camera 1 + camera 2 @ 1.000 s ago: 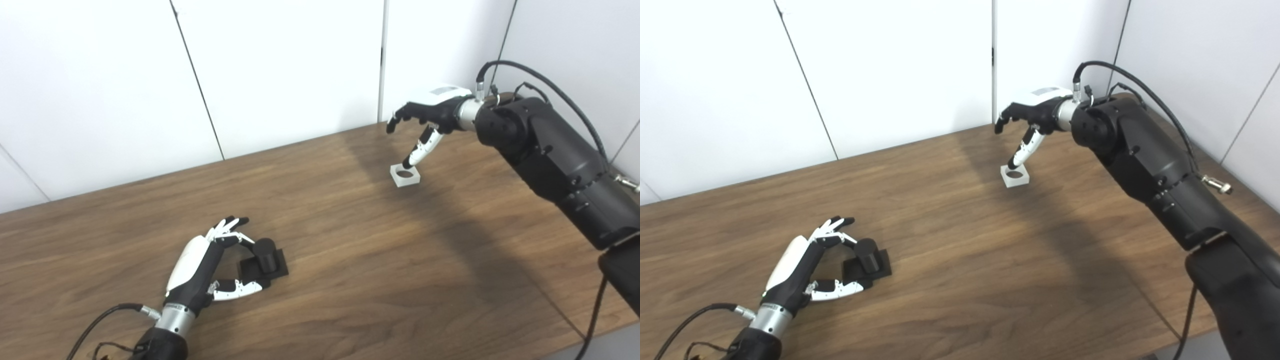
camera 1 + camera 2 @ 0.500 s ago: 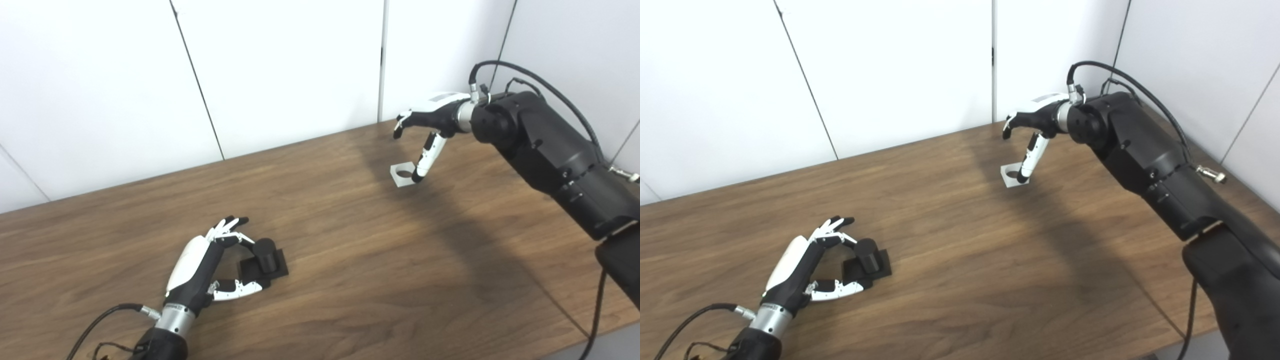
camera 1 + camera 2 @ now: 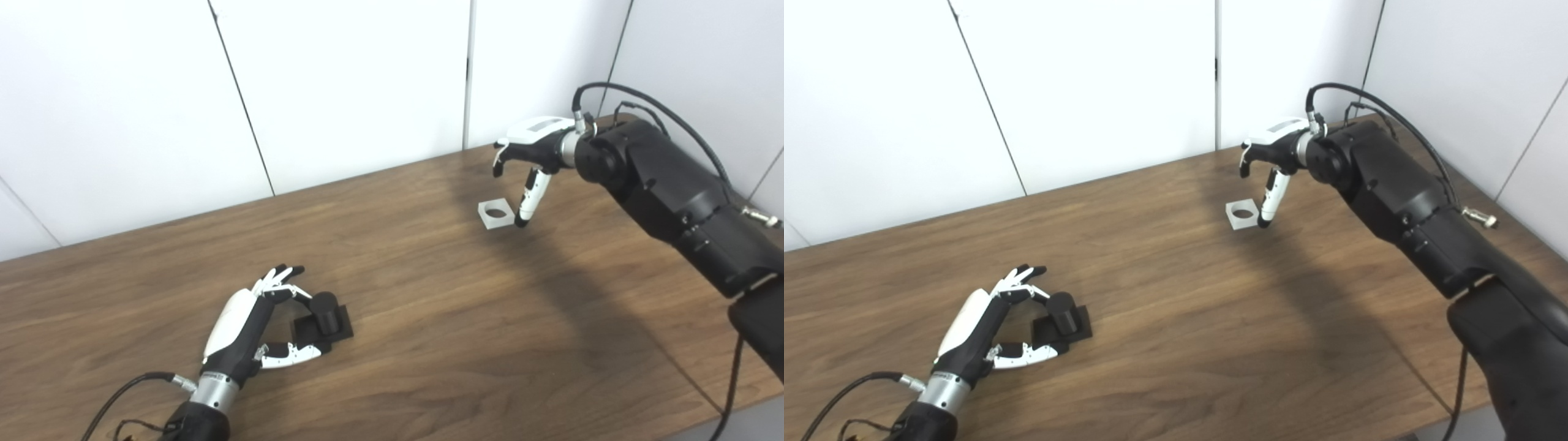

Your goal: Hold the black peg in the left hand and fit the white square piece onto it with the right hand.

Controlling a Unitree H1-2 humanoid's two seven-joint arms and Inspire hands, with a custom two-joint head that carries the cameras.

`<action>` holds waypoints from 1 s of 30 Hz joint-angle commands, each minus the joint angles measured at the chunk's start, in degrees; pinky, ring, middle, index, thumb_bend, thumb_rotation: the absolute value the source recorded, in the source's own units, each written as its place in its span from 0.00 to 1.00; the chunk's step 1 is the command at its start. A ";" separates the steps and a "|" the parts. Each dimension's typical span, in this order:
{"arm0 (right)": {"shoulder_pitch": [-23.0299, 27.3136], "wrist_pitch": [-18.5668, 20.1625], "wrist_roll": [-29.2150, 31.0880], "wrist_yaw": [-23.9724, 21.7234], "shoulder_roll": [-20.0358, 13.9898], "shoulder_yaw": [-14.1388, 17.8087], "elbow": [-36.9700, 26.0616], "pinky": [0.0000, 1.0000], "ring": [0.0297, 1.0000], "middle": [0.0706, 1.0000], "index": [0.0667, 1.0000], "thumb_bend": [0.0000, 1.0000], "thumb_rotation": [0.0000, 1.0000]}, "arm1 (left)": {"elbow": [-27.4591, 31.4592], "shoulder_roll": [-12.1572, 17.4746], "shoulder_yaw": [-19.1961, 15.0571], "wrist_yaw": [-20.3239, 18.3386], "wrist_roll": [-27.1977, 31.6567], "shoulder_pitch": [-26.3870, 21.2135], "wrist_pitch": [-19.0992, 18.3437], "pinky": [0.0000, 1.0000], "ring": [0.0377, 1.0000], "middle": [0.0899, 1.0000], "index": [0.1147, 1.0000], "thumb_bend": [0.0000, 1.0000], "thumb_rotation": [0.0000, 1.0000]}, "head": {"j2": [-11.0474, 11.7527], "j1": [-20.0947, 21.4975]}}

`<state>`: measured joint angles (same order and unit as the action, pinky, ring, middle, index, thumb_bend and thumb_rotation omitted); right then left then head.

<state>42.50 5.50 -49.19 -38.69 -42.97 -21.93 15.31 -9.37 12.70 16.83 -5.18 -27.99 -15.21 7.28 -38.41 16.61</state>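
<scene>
The black peg point(image 3: 324, 309), a short cylinder on a square black base, stands on the wooden table point(image 3: 429, 318) at the near left. My left hand point(image 3: 254, 324) lies beside it, partly closed, with fingers curved around the peg and thumb by the base; I cannot tell if they touch. The white square piece point(image 3: 496, 214) with a round hole lies flat at the far right. My right hand point(image 3: 530, 162) hovers just right of it, open, its thumb pointing down at the piece's right edge and its fingers curled above.
White wall panels point(image 3: 343, 86) stand close behind the table's far edge. My right forearm point(image 3: 680, 202) reaches over the table's right side. A cable point(image 3: 122, 392) trails from the left wrist at the near left.
My right hand has shifted to the right and drawn back, so its thumb has moved from over the white piece's hole to its right edge. The left hand and the peg have not moved.
</scene>
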 commanded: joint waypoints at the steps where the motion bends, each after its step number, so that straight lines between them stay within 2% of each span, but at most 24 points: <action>1: 1.84 -1.45 -0.89 3.27 -0.86 0.47 -0.23 1.00 1.00 0.98 0.76 0.97 0.37 | -0.34 1.84 0.19 -1.25 -1.94 0.82 -2.73 1.00 0.99 0.92 0.42 0.52 0.07 | -0.08 0.00; 8: 0.36 -1.91 -0.48 6.33 0.10 0.94 1.23 1.00 1.00 0.97 0.72 0.92 0.35 | 0.16 1.99 0.17 -1.55 -2.12 0.77 -3.47 1.00 0.99 0.92 0.42 0.52 0.07 | -0.33 -0.21; 11: -0.15 -2.06 -0.44 7.71 0.51 0.95 2.28 1.00 1.00 0.96 0.72 0.93 0.36 | 0.29 1.99 0.22 -1.51 -2.22 0.79 -3.80 1.00 0.99 0.92 0.42 0.52 0.07 | -0.33 -0.21; 30: -0.68 -0.84 -1.13 8.47 1.31 0.62 3.45 1.00 1.00 0.96 0.78 0.96 0.39 | 1.02 1.55 0.53 -1.18 -2.27 1.16 -4.26 1.00 0.99 0.92 0.42 0.52 0.07 | -0.79 -1.33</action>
<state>38.87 4.43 -49.80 -31.10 -40.61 -21.86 19.41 -8.14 12.90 17.06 -5.40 -28.27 -15.01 5.40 -39.11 15.47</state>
